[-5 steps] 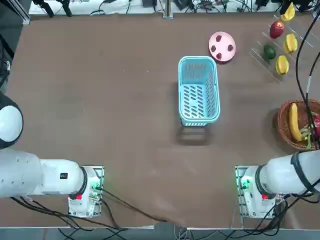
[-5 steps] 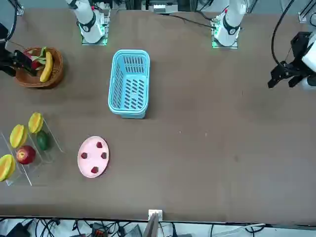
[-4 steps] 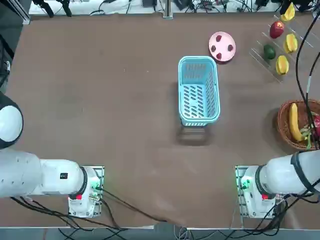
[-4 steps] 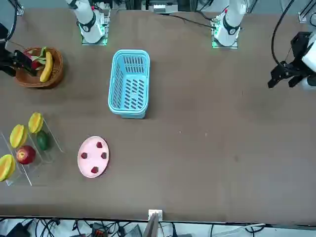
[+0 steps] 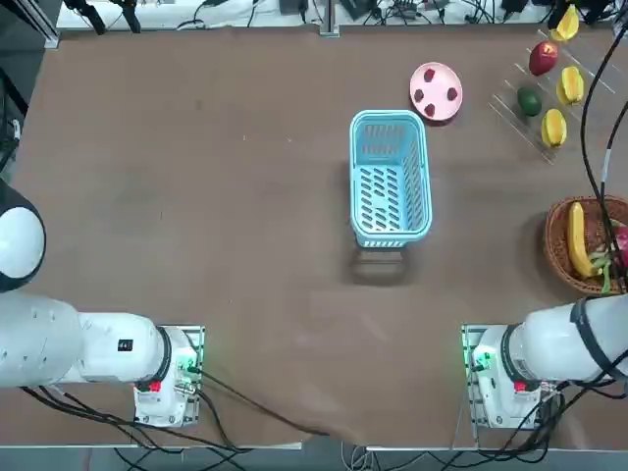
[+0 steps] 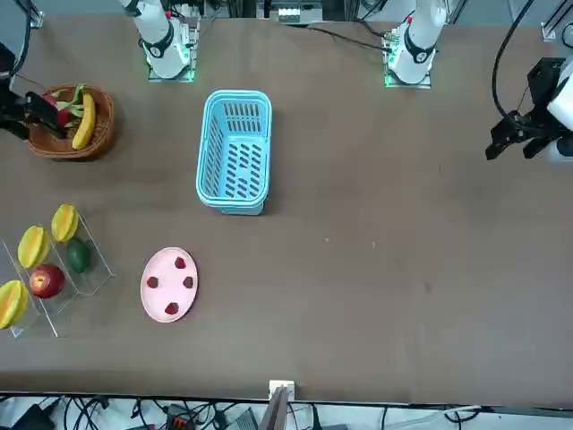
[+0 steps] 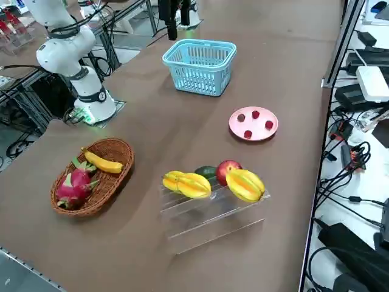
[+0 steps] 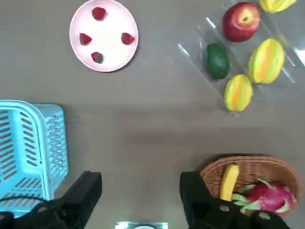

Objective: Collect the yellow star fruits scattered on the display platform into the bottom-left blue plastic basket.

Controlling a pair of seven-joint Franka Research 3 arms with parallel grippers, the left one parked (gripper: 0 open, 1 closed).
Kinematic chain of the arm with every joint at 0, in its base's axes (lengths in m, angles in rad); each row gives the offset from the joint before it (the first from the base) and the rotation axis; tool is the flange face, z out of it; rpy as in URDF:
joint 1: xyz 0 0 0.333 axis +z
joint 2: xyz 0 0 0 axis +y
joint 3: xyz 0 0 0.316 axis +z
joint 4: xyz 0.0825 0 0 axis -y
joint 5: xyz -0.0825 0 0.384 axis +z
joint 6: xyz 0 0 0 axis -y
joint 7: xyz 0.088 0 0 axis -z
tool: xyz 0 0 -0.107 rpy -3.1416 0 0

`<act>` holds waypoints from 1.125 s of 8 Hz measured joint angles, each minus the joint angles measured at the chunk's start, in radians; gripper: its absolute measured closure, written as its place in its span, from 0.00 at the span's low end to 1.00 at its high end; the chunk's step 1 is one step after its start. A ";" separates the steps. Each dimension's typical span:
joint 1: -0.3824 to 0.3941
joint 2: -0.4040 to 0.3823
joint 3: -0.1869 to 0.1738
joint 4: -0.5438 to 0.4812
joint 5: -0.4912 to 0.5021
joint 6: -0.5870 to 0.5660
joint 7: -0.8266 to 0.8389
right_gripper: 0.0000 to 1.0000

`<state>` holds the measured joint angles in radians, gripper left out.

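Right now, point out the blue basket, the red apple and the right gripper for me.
blue plastic basket (image 5: 390,178): top view, on its slotted floor.
red apple (image 7: 228,171): right side view, on its rounded side.
right gripper (image 8: 140,195): right wrist view, midway between its open fingertips.

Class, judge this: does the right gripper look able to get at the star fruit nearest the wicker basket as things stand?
Probably yes. The right gripper hangs open and empty, high over the table. That star fruit sits uncovered on the clear display platform, with nothing above it; the green fruit and another star fruit sit close beside it.
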<state>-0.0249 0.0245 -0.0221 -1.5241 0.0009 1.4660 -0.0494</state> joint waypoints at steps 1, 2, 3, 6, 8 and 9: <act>-0.002 0.011 -0.005 -0.001 0.002 0.001 0.002 0.00; -0.012 0.033 -0.008 -0.001 -0.007 0.011 0.004 0.00; -0.045 0.068 -0.012 0.005 -0.014 0.047 0.004 0.00; -0.194 0.318 -0.021 0.196 -0.021 0.163 -0.013 0.00; -0.263 0.499 -0.038 0.365 -0.040 0.251 -0.043 0.00; -0.295 0.556 -0.043 0.407 -0.041 0.301 -0.083 0.01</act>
<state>-0.3194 0.5808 -0.0650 -1.1172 -0.0405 1.7671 -0.1319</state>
